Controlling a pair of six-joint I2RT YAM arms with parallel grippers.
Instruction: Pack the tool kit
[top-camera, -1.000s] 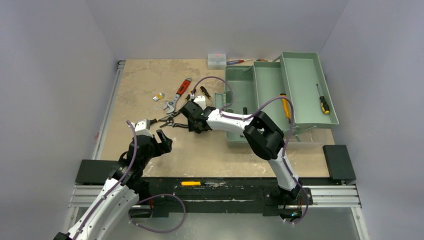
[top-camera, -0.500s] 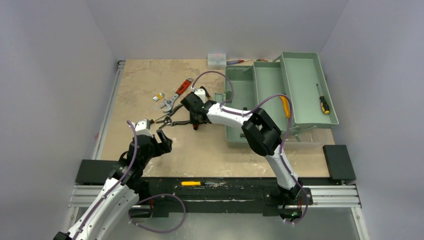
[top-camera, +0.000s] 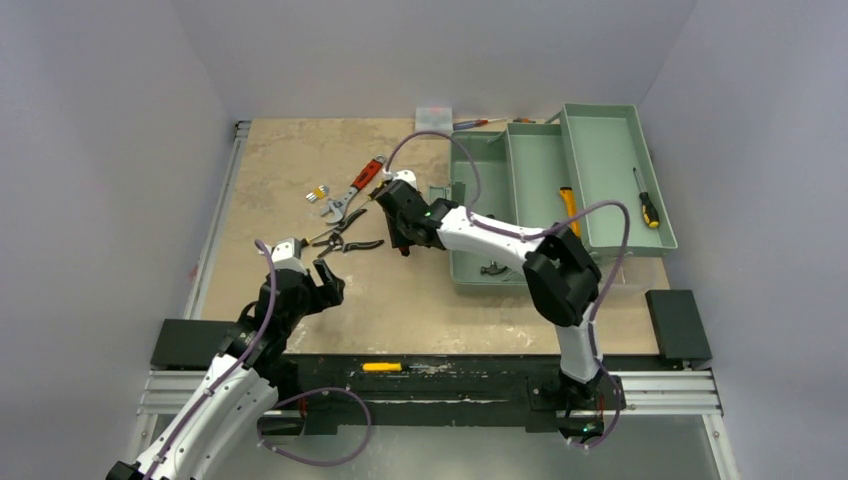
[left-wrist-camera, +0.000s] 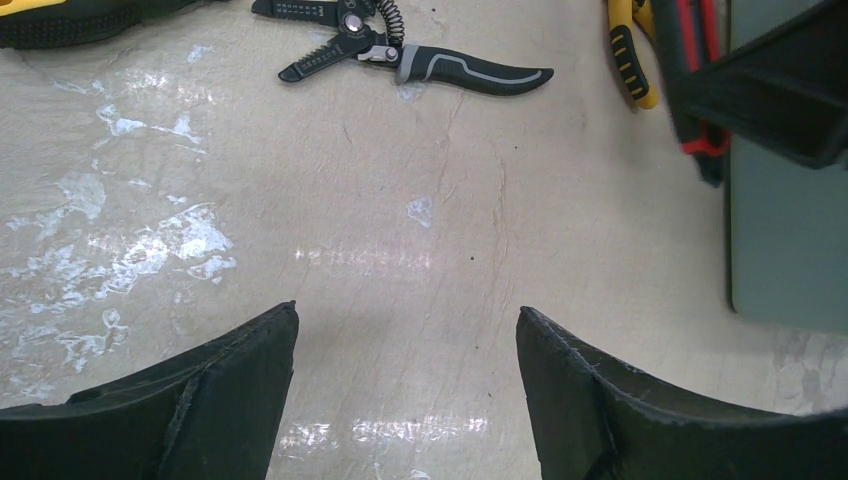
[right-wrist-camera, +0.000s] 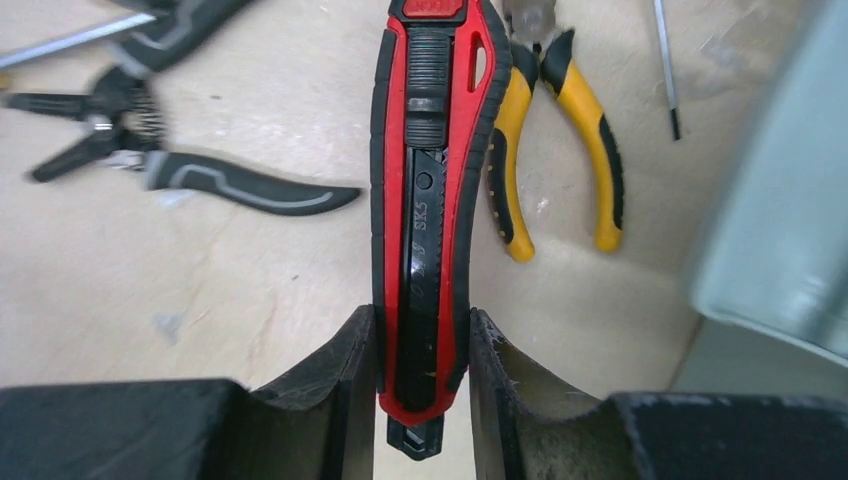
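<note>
My right gripper (right-wrist-camera: 420, 320) is shut on a red and black utility knife (right-wrist-camera: 428, 190) and holds it above the table, left of the open sage-green toolbox (top-camera: 605, 170). In the top view this gripper (top-camera: 404, 228) hangs just left of the box's near-left corner. Yellow-handled pliers (right-wrist-camera: 555, 130) and black wire strippers (right-wrist-camera: 150, 160) lie on the table under it. My left gripper (left-wrist-camera: 405, 315) is open and empty, low over bare table; in the top view it (top-camera: 325, 282) sits near the strippers (top-camera: 345, 240). A yellow and black screwdriver (top-camera: 648, 206) lies in the lid.
A red-handled wrench (top-camera: 357, 186) and small yellow bits (top-camera: 318, 194) lie left of the right arm. A small white box (top-camera: 433, 116) stands at the table's far edge. A yellow-handled tool (top-camera: 570, 212) lies in the box tray. The toolbox wall (left-wrist-camera: 785, 240) shows in the left wrist view.
My right gripper has lifted the utility knife off the table. The left arm has not moved.
</note>
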